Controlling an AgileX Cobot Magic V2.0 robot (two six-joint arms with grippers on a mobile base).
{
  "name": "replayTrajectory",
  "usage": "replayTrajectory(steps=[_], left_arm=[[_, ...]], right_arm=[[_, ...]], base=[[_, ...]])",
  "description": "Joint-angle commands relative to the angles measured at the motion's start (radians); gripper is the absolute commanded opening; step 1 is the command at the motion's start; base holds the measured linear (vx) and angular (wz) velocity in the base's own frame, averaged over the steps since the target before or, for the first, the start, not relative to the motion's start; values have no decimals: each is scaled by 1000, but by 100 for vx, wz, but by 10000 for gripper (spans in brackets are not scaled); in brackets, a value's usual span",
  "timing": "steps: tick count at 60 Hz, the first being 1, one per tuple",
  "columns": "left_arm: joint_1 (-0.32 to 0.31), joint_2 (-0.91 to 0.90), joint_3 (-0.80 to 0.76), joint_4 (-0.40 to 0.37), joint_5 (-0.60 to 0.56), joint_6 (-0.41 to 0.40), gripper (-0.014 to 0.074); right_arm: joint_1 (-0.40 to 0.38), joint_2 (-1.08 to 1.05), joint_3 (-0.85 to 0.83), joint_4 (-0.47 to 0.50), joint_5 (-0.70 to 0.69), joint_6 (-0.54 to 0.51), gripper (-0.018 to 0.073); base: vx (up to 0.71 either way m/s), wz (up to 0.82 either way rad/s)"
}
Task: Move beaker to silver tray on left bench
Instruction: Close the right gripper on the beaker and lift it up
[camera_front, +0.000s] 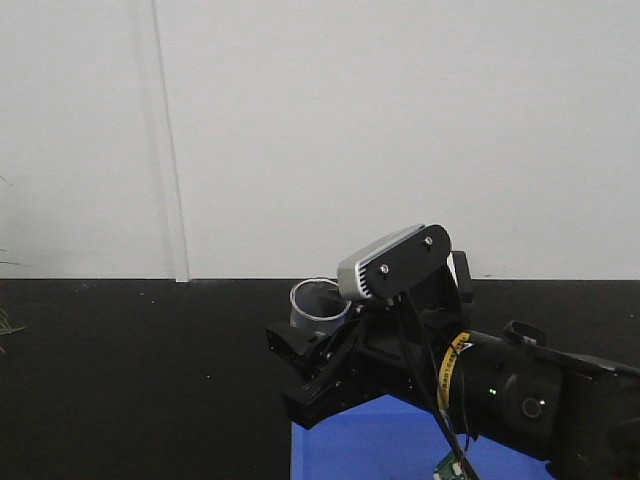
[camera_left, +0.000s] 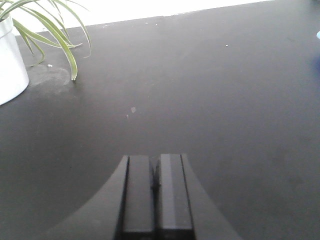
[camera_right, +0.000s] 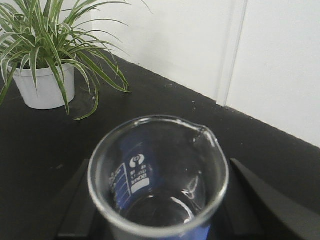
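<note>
Since the beaker (camera_right: 158, 150) is glass and open-topped, we are gripping it upright between the fingers of the right end effector (camera_right: 159, 215), seemingly raised over the blue tray (camera_front: 380, 440) so that it clears the rim. We are holding the left end effector (camera_left: 155, 195) pressed closed and empty above the table (camera_left: 210, 80), near a plant (camera_left: 30, 30), out of the way. No silver tray is showing.

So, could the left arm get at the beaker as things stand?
Probably not. The beaker sits gripped in the right pincer, flanked on both sides, while the left pincer is shut and faces only bare black worktop and a potted plant.
</note>
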Motion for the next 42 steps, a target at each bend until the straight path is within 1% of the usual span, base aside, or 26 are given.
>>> replayTrajectory(steps=[1,42], left_arm=[[-5,-7,20,-3,-81,-2,1],[-5,-7,20,-3,-81,-2,1]], right_arm=[[4,-40,-40,12,1,0,-14],[4,-40,-40,12,0,0,-14]], base=[[0,0],[0,0]])
